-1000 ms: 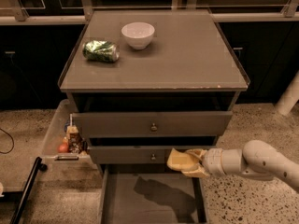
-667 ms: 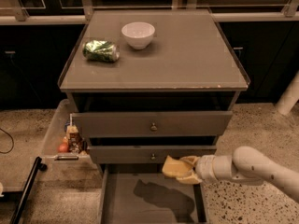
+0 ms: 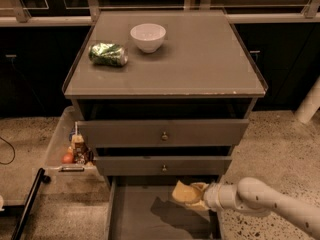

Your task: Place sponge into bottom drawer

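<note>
The pale yellow sponge point(image 3: 184, 192) is held in my gripper point(image 3: 196, 196), which is shut on it at the end of the white arm coming in from the lower right. The sponge hangs above the right part of the bottom drawer point(image 3: 135, 214), which is pulled out, and casts a dark shadow on its flat grey floor. The sponge sits just below the front of the middle drawer.
A white bowl point(image 3: 148, 36) and a crushed green can point(image 3: 108, 54) lie on the cabinet top point(image 3: 200, 59). The two upper drawers point(image 3: 164, 133) with small knobs are slightly out. A clear plastic bin at the left holds small bottles and a red object.
My gripper has moved left and down with the sponge, from beside the drawer's right edge to above the bottom drawer's floor.
</note>
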`<action>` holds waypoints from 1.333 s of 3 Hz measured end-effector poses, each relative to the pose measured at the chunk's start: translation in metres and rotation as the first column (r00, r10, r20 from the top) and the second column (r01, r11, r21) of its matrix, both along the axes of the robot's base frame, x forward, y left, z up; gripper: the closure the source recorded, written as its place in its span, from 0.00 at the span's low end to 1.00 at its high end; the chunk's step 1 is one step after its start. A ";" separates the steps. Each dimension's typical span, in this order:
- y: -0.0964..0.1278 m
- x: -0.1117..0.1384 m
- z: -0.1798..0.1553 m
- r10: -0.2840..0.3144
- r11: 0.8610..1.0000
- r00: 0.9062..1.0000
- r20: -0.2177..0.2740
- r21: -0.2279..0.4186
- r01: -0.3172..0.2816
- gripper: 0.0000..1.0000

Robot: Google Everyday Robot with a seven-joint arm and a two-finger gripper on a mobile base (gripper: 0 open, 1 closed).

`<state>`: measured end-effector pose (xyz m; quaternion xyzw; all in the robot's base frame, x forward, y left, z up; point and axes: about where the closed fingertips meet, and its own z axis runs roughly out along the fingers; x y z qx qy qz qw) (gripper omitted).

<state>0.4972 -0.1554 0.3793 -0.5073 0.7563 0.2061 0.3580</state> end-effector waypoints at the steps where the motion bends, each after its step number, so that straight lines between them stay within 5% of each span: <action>1: -0.001 0.007 -0.037 -0.025 1.000 0.999 0.037 0.004 0.024 1.00; 2: -0.003 0.024 -0.089 -0.049 0.997 0.998 0.027 0.057 0.047 1.00; 4: 0.001 0.025 -0.093 -0.051 0.997 0.998 0.040 0.051 0.049 1.00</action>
